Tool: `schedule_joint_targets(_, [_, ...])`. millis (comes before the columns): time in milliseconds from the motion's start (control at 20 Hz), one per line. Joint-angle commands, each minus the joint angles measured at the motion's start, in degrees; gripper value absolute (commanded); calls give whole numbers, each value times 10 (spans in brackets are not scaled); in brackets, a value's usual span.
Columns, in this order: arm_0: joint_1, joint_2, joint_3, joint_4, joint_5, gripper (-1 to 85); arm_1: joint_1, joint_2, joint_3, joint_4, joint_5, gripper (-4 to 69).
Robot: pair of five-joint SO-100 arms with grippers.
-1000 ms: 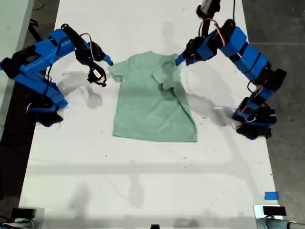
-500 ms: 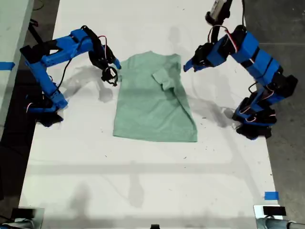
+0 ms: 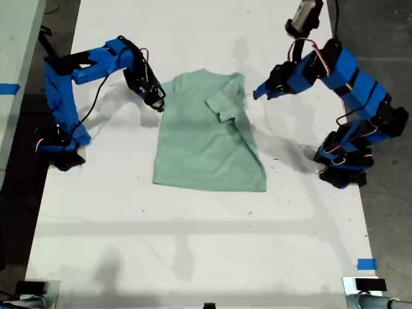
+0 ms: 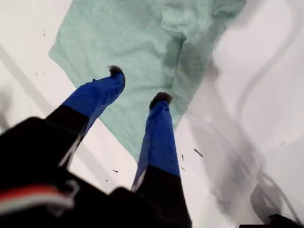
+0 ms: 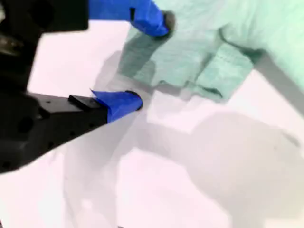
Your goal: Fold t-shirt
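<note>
shirt [image 3: 207, 132]: one sleeve folded in, other sleeve + body left | first gripper [image 4: 137, 86]: open, empty | second gripper [image 5: 149, 64]: open at sleeve, empty

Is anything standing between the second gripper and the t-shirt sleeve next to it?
Nothing visible does. My second gripper is open right at the t-shirt's unfolded sleeve, one fingertip over the cloth, the other over the table.

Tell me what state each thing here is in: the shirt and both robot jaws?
t-shirt: lying flat on the table, one sleeve folded inward, the other spread out.
my first gripper: jaws open, holding nothing.
my second gripper: jaws open at the spread sleeve, not closed on it.
</note>
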Motion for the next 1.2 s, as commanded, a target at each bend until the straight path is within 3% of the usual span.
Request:
schedule_joint_targets(0, [-15,-78,-138,84,4,164,-8,57,16,-22,11,160])
schedule_joint_targets(50, [-18,-108,-183,114,3,63,-8,71,27,-24,14,160])
schedule_joint_targets(200, [-23,-124,-210,128,3,0,-6,105,55,-25,19,150])
schedule_joint_targets(450, [-25,-75,-179,135,1,0,-4,149,86,-25,25,137])
schedule_joint_targets(750, [-68,120,-139,191,-2,0,-4,169,119,-32,31,127])
schedule_joint_targets(900, [-81,178,-103,171,-2,0,-5,171,122,-33,31,126])
schedule_joint_targets(1150, [-16,175,-121,123,-32,0,-10,181,138,-30,35,125])
